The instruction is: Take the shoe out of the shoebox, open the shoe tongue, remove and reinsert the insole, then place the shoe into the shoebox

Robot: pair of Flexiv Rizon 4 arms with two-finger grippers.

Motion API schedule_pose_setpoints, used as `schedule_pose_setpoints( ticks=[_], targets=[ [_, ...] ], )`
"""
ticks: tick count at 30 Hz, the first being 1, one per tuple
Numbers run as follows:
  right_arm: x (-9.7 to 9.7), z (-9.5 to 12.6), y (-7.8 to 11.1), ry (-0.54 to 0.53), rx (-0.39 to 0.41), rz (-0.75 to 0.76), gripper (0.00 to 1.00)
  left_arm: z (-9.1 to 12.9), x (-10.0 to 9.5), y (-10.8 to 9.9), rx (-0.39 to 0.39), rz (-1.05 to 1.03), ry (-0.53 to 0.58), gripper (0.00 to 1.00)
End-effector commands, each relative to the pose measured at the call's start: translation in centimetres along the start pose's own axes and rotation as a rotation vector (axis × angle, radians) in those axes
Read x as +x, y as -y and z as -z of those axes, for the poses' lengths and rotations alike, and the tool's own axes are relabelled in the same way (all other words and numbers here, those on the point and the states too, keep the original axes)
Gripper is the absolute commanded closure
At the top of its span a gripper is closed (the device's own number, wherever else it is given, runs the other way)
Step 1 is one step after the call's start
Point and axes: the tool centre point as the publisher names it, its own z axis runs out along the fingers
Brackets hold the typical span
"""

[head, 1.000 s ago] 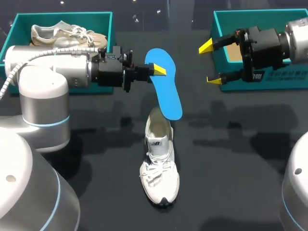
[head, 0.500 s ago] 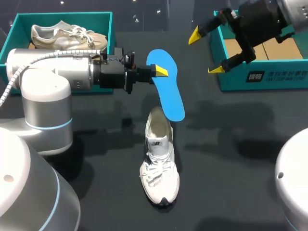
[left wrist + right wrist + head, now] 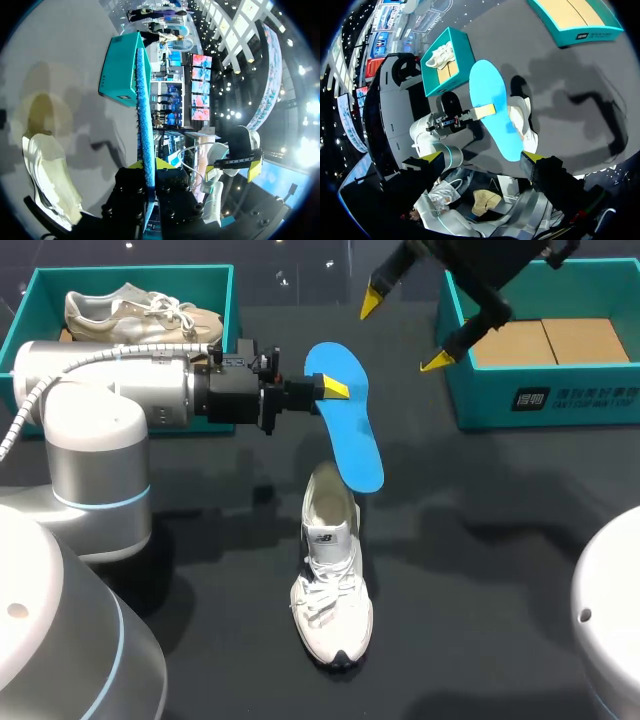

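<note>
The white shoe (image 3: 331, 590) lies near the middle of the table (image 3: 480, 590), toe at 6 o'clock and heel opening at 12, well apart from both boxes, with dark table top showing all round it. Over the heel hangs the blue insole (image 3: 345, 420), its length running from about 11 o'clock down to 5. Its lower end overlaps the heel opening in the head view, and we cannot tell whether the two touch. Our left pincer (image 3: 333, 389) is clenched on the insole's upper part, one yellow tip on each face. From the left wrist the insole (image 3: 142, 115) shows edge-on between the tips, with the shoe (image 3: 47, 175) lying off to one side. That arm comes in level from 9 o'clock, wrist straight. At 10 o'clock from the shoe sits the left shoebox (image 3: 120, 270), holding a second shoe (image 3: 140, 310). At 2 o'clock sits the right shoebox (image 3: 540, 400), with brown card on its floor. Our right pincer (image 3: 403, 332) hangs released at 1 o'clock from the insole, beside that box's near corner, its tips spread wide and gripping nothing.
</note>
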Motion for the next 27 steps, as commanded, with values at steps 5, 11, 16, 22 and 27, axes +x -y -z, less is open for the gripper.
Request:
schedule_pose_setpoints(
  ticks=[5,11,16,22,27],
  targets=[
    [2.8,-1.5,0.0,0.448,-0.023,-0.021,0.0,-0.1,0.0,0.0,0.001,-0.001,0.002,1.0],
    [3.8,-2.0,0.4,0.503,-0.089,0.021,0.0,-0.1,0.0,0.0,0.001,-0.001,0.002,1.0],
    [3.9,-2.5,0.2,0.545,-0.114,0.047,0.0,-0.1,0.0,0.0,0.001,-0.001,0.002,1.0],
    [3.7,-2.6,0.5,0.584,-0.15,0.078,0.0,-0.1,0.0,0.0,0.001,-0.001,0.002,1.0],
    [3.3,-2.8,0.9,0.593,-0.191,0.107,0.0,-0.1,0.0,0.0,0.001,-0.001,0.002,1.0]
  ],
)
